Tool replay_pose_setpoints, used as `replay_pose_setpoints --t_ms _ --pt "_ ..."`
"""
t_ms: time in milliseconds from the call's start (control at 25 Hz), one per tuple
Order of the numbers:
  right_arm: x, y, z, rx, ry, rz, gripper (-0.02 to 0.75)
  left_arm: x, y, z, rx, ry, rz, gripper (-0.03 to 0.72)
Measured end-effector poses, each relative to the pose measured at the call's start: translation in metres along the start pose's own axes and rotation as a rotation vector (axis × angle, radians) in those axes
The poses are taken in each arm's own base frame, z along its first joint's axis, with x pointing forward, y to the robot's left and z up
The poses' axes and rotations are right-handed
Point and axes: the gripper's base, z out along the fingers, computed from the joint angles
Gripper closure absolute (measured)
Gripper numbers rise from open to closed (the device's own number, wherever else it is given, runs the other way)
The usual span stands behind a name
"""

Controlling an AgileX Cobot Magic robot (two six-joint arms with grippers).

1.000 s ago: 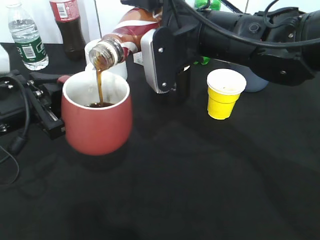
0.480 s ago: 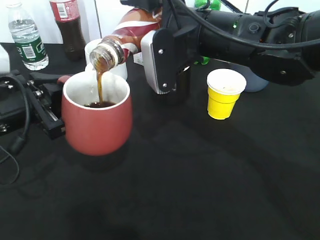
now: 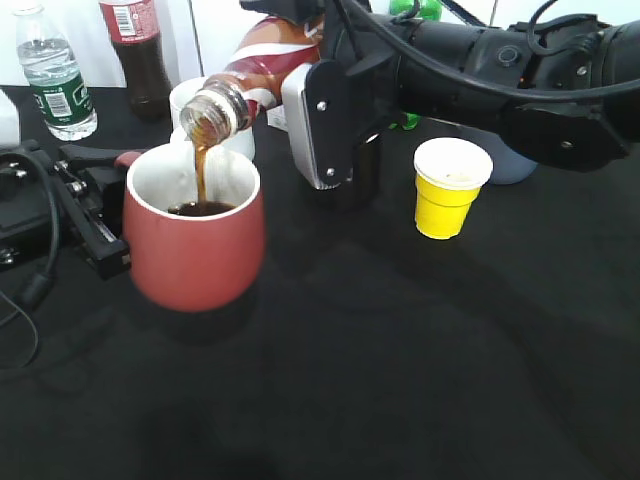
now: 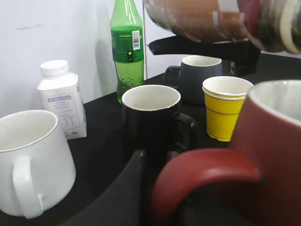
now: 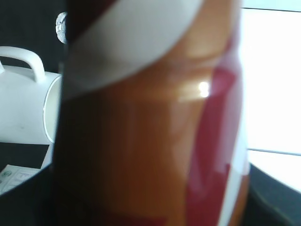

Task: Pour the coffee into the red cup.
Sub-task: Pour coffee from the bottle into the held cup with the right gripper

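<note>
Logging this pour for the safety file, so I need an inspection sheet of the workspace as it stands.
Surface: black cloth table, no spill seen.
Job's things: tilted brown coffee bottle with swirl label, stream falling into the brick-red ceramic mug, which holds dark liquid.
Clutter: yellow paper cup, white mug, black mug, grey mug, green bottle, white carton, water bottle, cola bottle.
Grippers: right pincer shut on the coffee bottle; left pincer at the mug's handle, grip unclear.
Cables: black cable loops left of the mug.
Surroundings: white wall.
</note>
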Motion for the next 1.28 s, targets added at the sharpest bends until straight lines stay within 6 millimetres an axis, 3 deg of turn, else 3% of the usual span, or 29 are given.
replay_pose_setpoints --t_ms 1280 --pt "-0.0001 -0.0001 0.0 0.001 -0.001 -0.033 0.204 0.0006 0.0001 0.0 -0.001 0.007 0.001 0.593"
